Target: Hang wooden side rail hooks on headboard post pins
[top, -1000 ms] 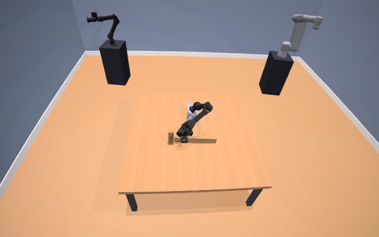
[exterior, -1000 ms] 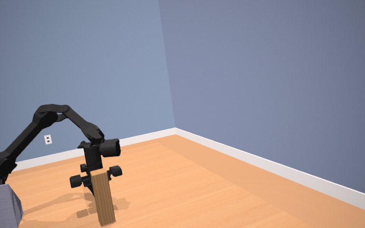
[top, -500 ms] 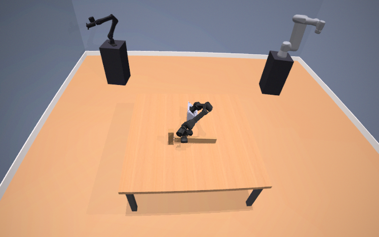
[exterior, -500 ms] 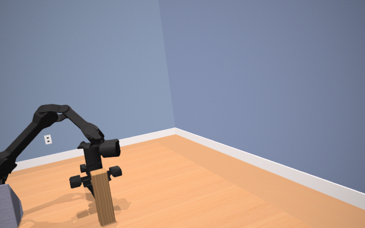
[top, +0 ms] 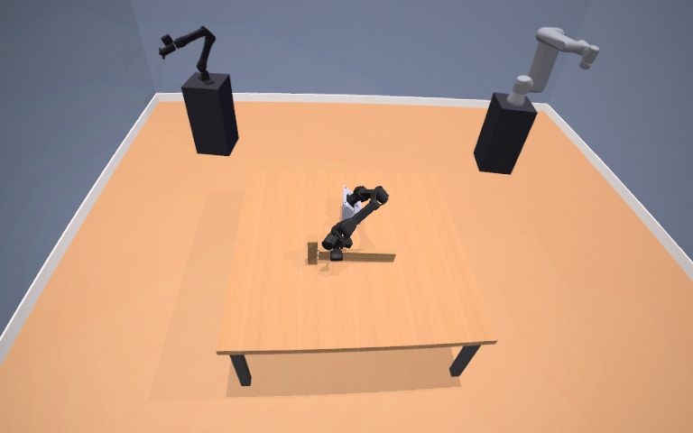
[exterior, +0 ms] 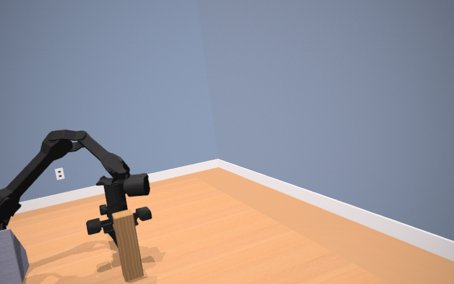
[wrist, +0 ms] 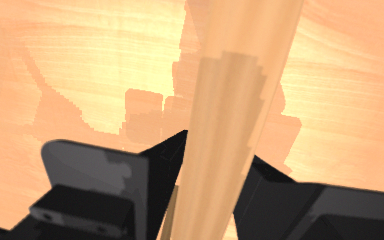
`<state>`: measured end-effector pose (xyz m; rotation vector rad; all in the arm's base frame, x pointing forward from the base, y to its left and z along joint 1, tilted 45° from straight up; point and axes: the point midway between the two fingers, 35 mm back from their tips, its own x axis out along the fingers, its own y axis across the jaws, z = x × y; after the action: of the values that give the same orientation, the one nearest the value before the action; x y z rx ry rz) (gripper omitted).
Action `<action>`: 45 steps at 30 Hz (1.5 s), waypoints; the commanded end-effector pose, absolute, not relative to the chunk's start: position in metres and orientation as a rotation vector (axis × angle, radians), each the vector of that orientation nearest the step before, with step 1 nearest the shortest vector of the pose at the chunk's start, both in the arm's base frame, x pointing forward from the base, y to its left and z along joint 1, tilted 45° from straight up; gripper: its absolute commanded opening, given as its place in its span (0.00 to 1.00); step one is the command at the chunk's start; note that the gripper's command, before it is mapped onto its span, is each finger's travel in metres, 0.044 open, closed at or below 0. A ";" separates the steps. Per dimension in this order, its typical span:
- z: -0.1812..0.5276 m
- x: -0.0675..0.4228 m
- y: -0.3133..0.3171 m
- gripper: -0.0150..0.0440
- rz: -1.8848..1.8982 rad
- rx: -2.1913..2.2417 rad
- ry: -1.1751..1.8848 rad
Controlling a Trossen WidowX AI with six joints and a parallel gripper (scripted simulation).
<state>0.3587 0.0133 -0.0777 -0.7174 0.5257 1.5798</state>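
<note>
1. At the far left of the room a matte black pedestal, a tall square block, carries a thin black arm; it stands on the floor, well apart from the counter.
2. The counter is a broad rectangle of pale wood with fine straight grain and dark square legs.
3. Near its middle stands the headboard post, a short upright block of darker brown wood.
4. The side rail is a long, flat-faced wooden bar with lengthwise grain. One end meets the post and the bar runs right across the counter; it is level, neither end higher than the other. The hooks and the slot are too small to make out.
5. The gripper, matte black with angular blocky fingers, is clamped on the rail just right of the post; in the wrist view the rail passes between the two fingers.
6. The working arm rises from a pale grey ribbed base behind the rail.
7. The arm's soft shadow lies on the counter around the post and partly darkens it.
8. At the far right a second black pedestal bears a smooth, rounded light-grey arm.
</note>
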 end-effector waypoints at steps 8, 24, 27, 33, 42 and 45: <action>-0.077 0.362 0.008 0.25 1.571 -0.726 0.527; -0.077 0.363 0.006 0.25 1.571 -0.726 0.527; -0.078 0.363 0.006 0.25 1.571 -0.726 0.527; -0.079 0.362 0.006 0.25 1.571 -0.726 0.527; -0.080 0.362 0.006 0.25 1.571 -0.726 0.527; -0.080 0.362 0.006 0.25 1.571 -0.726 0.527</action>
<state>0.3604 0.0101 -0.0800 -0.7192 0.5266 1.5813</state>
